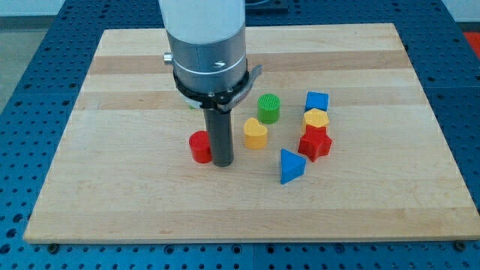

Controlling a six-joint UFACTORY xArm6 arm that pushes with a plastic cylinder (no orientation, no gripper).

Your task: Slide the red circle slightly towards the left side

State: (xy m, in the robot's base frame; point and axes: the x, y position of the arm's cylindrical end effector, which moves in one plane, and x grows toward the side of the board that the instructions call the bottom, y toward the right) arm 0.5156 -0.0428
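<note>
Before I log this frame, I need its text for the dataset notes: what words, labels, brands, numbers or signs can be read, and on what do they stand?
None can be read.
Wooden board: bare grain, no text.
Coloured plastic blocks, such as the red circle and the green cylinder: no markings.
White and grey arm housing: no legible label.
My tip, just right of the red circle: plain dark rod.

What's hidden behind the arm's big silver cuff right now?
A sliver of pale green peeks out at the cuff's left lower edge; its shape is covered. My tip touches the red circle's right side.
</note>
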